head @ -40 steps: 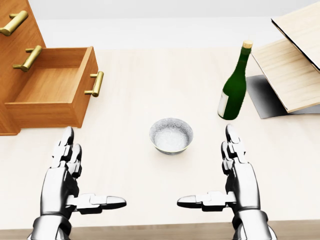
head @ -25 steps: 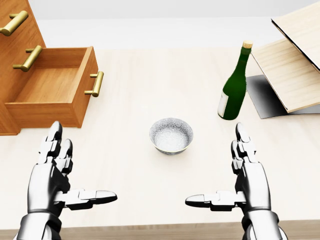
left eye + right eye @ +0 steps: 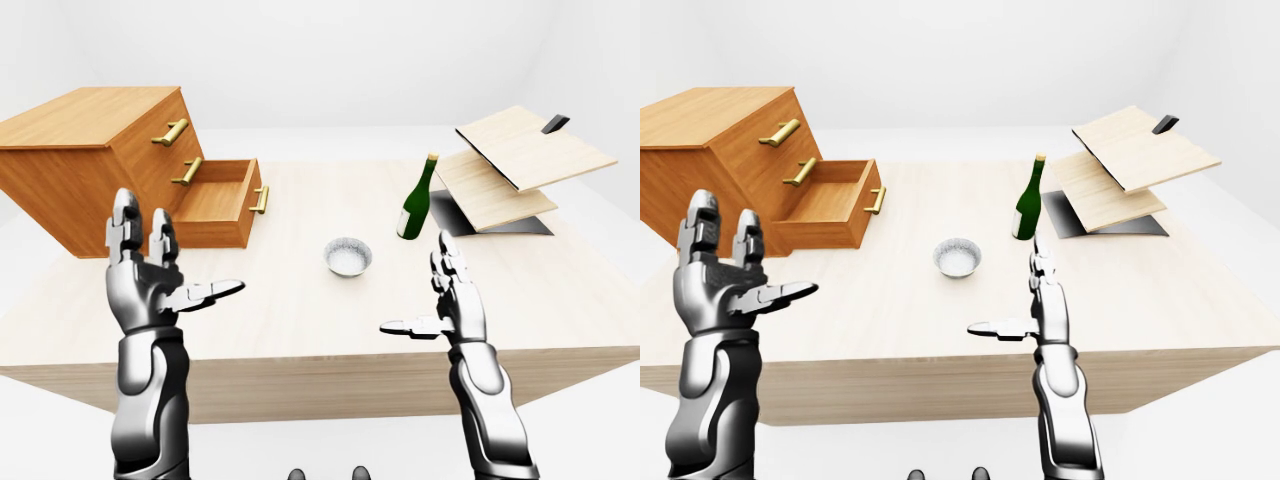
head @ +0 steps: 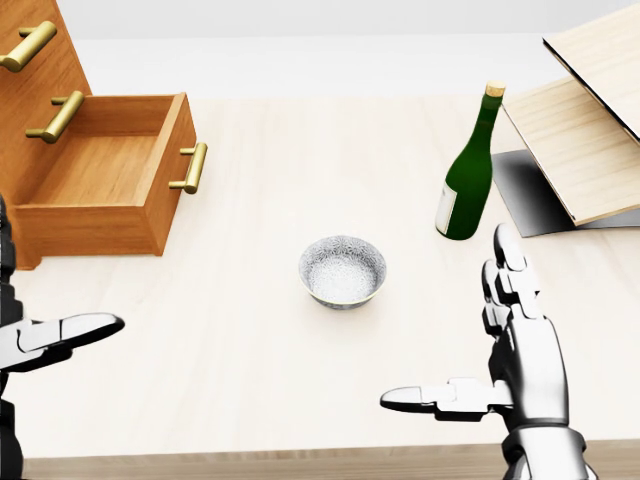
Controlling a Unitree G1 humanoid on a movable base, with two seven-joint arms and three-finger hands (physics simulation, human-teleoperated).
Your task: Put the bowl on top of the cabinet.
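Observation:
A small silvery bowl (image 4: 342, 271) sits upright on the pale wooden table (image 4: 300, 130), near its middle. The wooden cabinet (image 3: 90, 150) stands at the table's left, its flat top bare, and its lowest drawer (image 4: 100, 180) is pulled out. My left hand (image 3: 180, 250) is raised, open and holding nothing, to the left of the bowl and below the drawer in the left-eye view. In the head view only its thumb (image 4: 70, 332) shows, at the left edge. My right hand (image 4: 445, 320) is open, palm inward, to the bowl's lower right, clear of it.
A green bottle (image 4: 468, 175) with a cork stands upright to the bowl's upper right, just above my right hand. Slanted wooden boards (image 4: 590, 120) on a dark stand fill the right side. The table's near edge (image 4: 300, 462) runs below my hands.
My left hand has swung left and risen, leaving the head view but for its thumb. My right hand has drifted slightly right. The bowl has not moved.

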